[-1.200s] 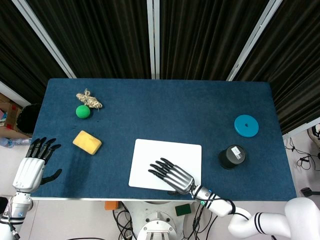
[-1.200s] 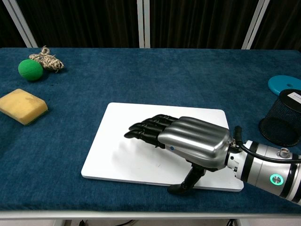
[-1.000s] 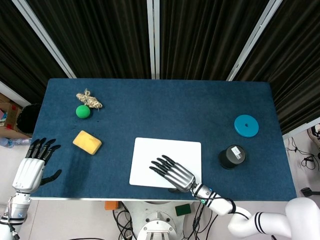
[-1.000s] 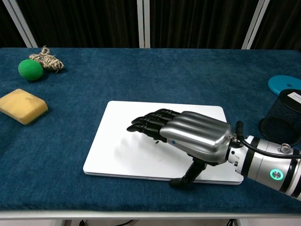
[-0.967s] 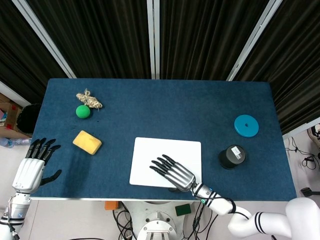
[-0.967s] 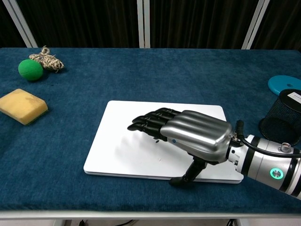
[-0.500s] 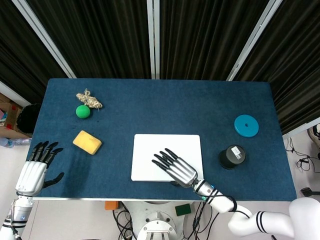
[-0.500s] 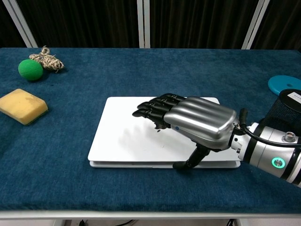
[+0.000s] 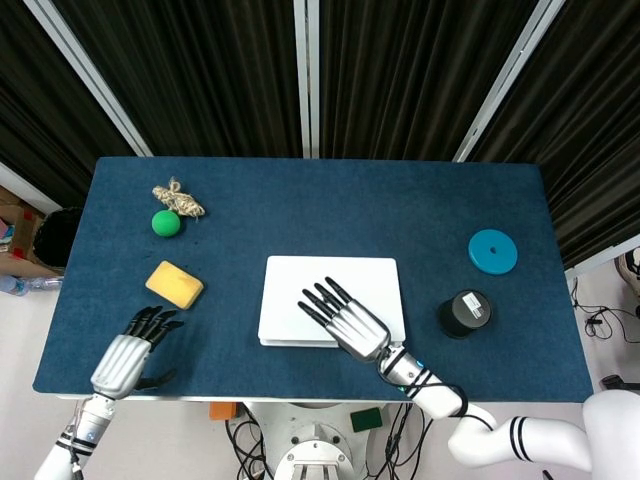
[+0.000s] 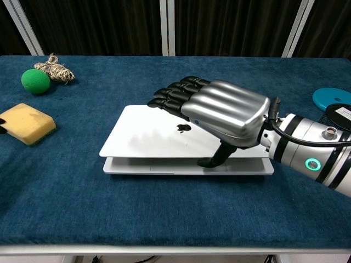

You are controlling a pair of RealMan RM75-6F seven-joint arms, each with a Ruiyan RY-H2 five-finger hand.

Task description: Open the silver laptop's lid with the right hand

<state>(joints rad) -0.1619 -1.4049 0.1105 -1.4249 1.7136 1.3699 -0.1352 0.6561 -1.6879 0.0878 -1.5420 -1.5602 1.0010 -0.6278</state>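
Note:
The silver laptop (image 9: 300,285) lies near the table's front edge, its lid (image 10: 137,139) raised a little off the base (image 10: 164,166). My right hand (image 9: 342,322) holds the lid at its front edge. The fingers (image 10: 173,98) lie across the lid's top and the thumb (image 10: 216,156) hooks under the edge, in the gap between lid and base. My left hand (image 9: 127,357) hovers over the table's front left with its fingers spread, holding nothing, just in front of the yellow sponge (image 9: 174,284).
A green ball (image 9: 165,222) and a knot of rope (image 9: 178,198) sit at the back left. To the right of the laptop stand a black mesh cup (image 9: 464,313) and a blue disc (image 9: 493,251).
The laptop's lid has come up off the base as my right hand rose. My left hand has moved from over the table's left edge to over the front left.

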